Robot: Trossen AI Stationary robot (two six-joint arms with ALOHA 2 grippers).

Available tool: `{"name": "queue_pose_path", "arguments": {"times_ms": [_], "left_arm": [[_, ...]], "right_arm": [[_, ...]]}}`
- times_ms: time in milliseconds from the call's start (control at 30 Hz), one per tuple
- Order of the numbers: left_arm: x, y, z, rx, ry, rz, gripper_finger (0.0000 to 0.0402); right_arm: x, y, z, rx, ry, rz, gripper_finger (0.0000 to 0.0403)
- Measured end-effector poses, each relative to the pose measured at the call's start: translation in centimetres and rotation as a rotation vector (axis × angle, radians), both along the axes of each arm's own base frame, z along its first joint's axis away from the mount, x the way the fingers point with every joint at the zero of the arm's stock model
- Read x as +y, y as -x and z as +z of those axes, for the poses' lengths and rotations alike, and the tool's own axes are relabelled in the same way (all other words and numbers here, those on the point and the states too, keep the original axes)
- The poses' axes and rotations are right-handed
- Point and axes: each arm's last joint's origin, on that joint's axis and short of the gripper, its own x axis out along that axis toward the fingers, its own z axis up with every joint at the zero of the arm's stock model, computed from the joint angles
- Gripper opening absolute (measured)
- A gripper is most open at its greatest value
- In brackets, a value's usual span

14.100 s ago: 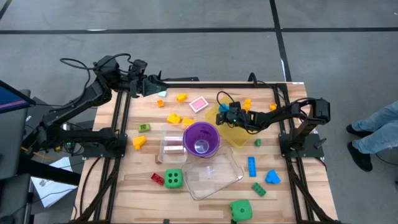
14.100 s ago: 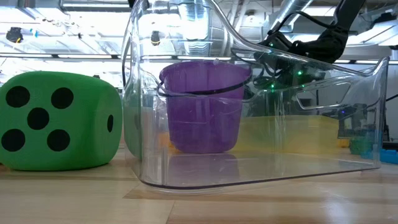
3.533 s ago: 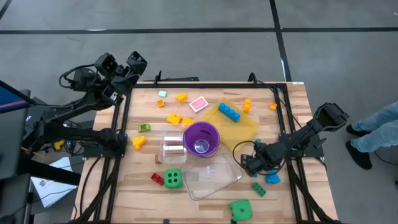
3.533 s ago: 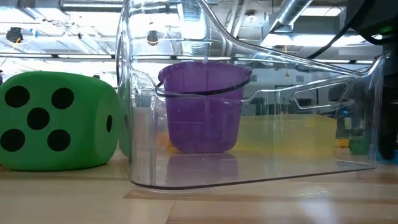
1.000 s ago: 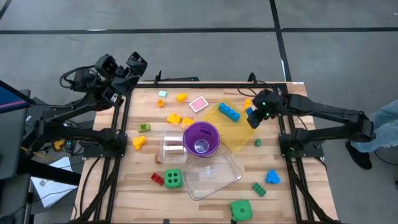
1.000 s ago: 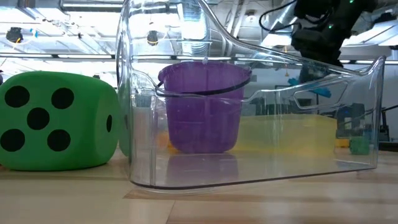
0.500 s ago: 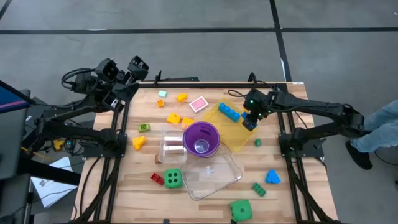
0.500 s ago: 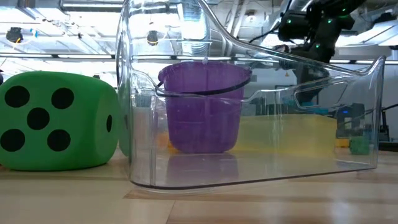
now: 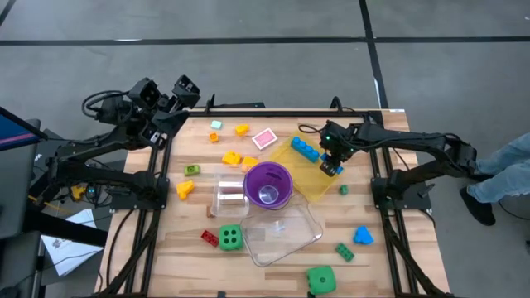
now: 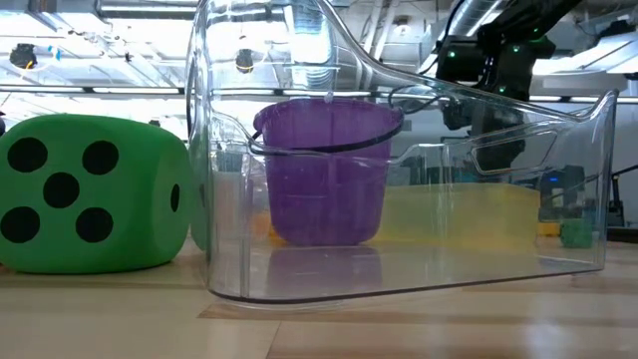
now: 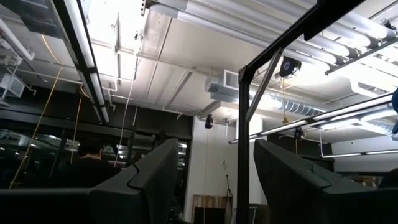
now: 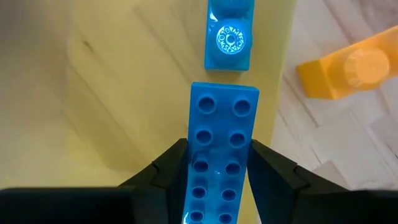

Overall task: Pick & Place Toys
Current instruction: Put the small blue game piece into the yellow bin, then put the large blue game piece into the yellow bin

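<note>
Right gripper (image 9: 332,163): above the yellow tray (image 9: 298,178), toward the table's (image 9: 273,248) far right part, its two dark fingers (image 12: 166,173) clamped on the long sides of a long blue brick (image 12: 219,146) (side with round holes facing the wrist camera).
Long blue brick: held up over the tray's right edge, not resting on anything I can see.
Second blue brick (image 9: 305,149): lying in the tray, just beyond the held one toward the far edge.
Orange piece (image 12: 345,76): on the bare wood just outside the tray's edge, near the gripper.
Yellow tray: sits between the purple cup (image 9: 267,185) and the table's right edge, one corner tucked against the cup.
Purple cup: upright near the middle of the table, with a clear tub (image 9: 280,233) touching it on the near side (the low view looks straight through that tub).
Green dice: one (image 9: 231,237) by the tub's left side, another (image 9: 321,279) at the near edge.
Other toys: yellow and orange bricks (image 9: 231,156) and a pink piece (image 9: 264,138) toward the far edge; a red brick (image 9: 209,237) near the left die; blue (image 9: 363,236) and green (image 9: 344,252) bits toward the near right corner.
Left gripper (image 9: 170,98): off the far left corner of the table, tipped up at the ceiling, fingers (image 11: 146,180) apart and holding nothing.
</note>
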Motion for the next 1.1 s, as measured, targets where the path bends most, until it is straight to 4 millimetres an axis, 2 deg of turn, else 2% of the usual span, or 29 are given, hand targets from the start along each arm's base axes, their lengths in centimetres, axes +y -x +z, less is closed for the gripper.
{"name": "queue_pose_path", "arguments": {"times_ms": [300, 700, 1100], "left_arm": [[0.00, 0.00, 0.00, 0.000, 0.000, 0.000, 0.0205], [0.00, 0.00, 0.00, 0.000, 0.000, -0.001, 0.0205], [0.00, 0.00, 0.00, 0.000, 0.000, -0.001, 0.0205]], "right_arm": [[0.03, 0.08, -0.02, 0.008, -0.004, -0.001, 0.0137], [0.04, 0.08, -0.01, 0.007, -0.004, -0.003, 0.0171], [0.23, 0.50, 0.25, 0.018, -0.011, -0.011, 0.0180]]}}
